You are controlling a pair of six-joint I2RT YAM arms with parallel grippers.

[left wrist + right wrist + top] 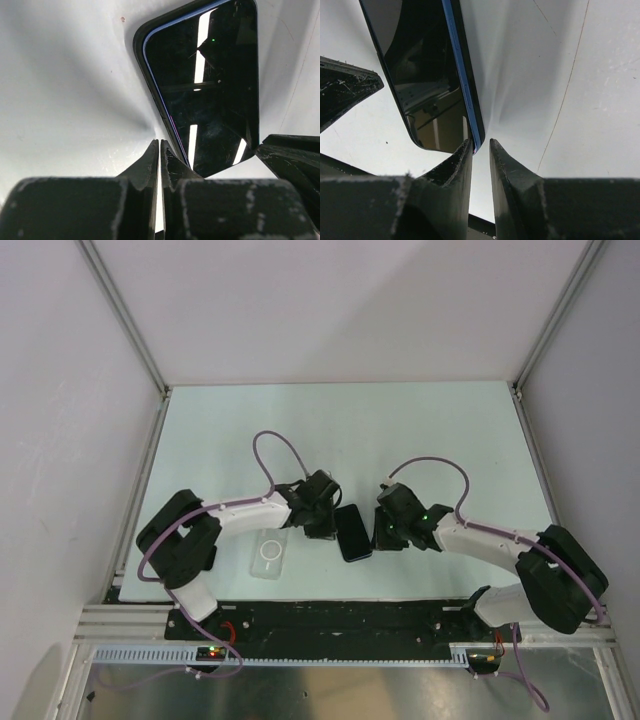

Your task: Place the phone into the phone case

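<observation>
The black phone (353, 533) lies screen up on the table between my two grippers. Its glossy screen shows in the upper middle and right of the left wrist view (210, 90) and the upper left of the right wrist view (425, 75). My left gripper (328, 528) (160, 144) is shut with nothing in it, its tips down at the phone's left long edge. On the other side, my right gripper (377, 536) (481, 144) stands open by a narrow gap, one fingertip (465, 150) against the phone's blue-edged corner, and only table shows in the gap. The clear phone case (270, 552), with a white ring, lies left of the phone, apart from it.
White walls and aluminium rails (140, 350) bound the pale table (340, 430). Purple cables loop above both wrists. The right gripper's finger (295, 160) shows at the right edge of the left wrist view.
</observation>
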